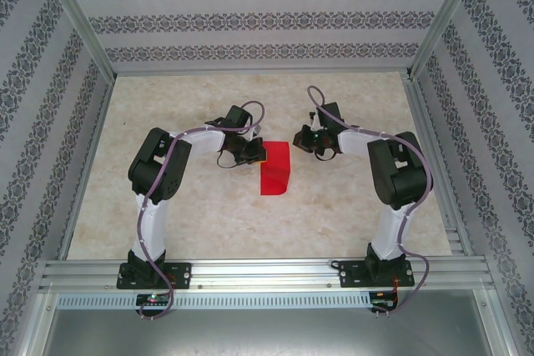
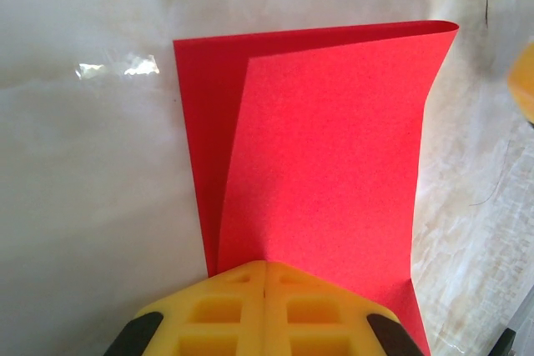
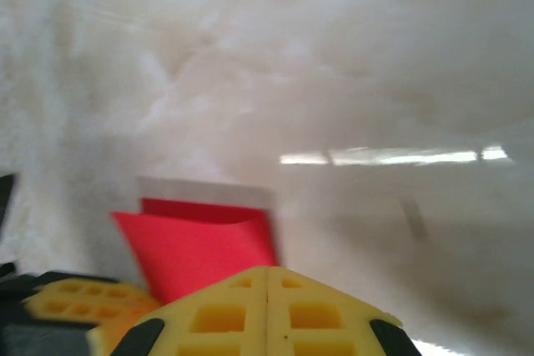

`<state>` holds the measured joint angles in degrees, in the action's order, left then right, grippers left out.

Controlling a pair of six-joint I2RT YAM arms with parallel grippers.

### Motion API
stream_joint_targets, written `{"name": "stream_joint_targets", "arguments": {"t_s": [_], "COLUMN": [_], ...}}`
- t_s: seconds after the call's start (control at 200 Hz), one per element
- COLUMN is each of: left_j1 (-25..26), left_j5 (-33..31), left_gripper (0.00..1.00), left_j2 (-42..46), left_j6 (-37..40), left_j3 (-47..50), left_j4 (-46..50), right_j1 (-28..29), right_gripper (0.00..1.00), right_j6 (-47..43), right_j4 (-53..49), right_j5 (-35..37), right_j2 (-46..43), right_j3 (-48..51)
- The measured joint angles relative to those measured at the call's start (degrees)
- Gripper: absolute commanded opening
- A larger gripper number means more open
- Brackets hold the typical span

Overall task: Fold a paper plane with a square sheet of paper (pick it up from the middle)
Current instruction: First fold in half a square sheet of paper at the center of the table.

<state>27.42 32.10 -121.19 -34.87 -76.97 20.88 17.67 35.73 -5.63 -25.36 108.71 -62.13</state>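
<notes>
One sheet is under inspection. The square sheet of paper [image 1: 275, 174] is plain bright red and lies at the middle of the bench [image 1: 192, 223], between the two arms. It is doubled over on itself. In the left wrist view the upper layer [image 2: 334, 164] stands off the lower one, and the two are joined at the right edge by a soft, rounded bend rather than a pressed crease. The layers are out of line, so the lower one shows as a darker strip along the left.

The left arm rises from its base at the near left, bends at the elbow and reaches right to the sheet's left edge. The right arm mirrors it from the near right, its forearm reaching left.

The left gripper [image 1: 250, 153] [image 2: 265, 277] has its yellow jaws pressed together on the near edge of the upper layer, gripping the paper. The right gripper [image 1: 307, 141] [image 3: 267, 281] sits just beside the sheet's far right corner and appears clear of it. Its jaws are closed against each other with nothing between them. The red sheet [image 3: 200, 248] lies beyond them to the left.
</notes>
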Motion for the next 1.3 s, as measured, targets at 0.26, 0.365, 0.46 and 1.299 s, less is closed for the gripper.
{"name": "stream_joint_targets", "arguments": {"t_s": [0.26,0.365,0.46,1.299], "left_j1": [0.0,-0.02,0.0,-0.02], "left_j5": [0.0,0.0,0.0,-0.02], "left_gripper": [0.0,0.0,0.0,0.0], "left_j2": [0.0,0.0,0.0,0.04], "left_j6": [0.0,0.0,0.02,0.17], "left_j3": [-0.07,-0.07,-0.07,-0.07], "left_j4": [0.0,0.0,0.0,0.0], "right_j1": [4.61,4.68,4.42,1.86], "right_gripper": [0.01,0.01,0.01,0.02], "right_j6": [0.39,0.42,0.44,1.79], "right_j4": [-0.04,-0.9,-2.27,-1.64], "right_j5": [-0.83,-0.61,-0.13,1.11], "right_j2": [2.67,5.31,7.26,-5.2], "right_j3": [-4.63,-6.29,-7.19,-0.72]}}
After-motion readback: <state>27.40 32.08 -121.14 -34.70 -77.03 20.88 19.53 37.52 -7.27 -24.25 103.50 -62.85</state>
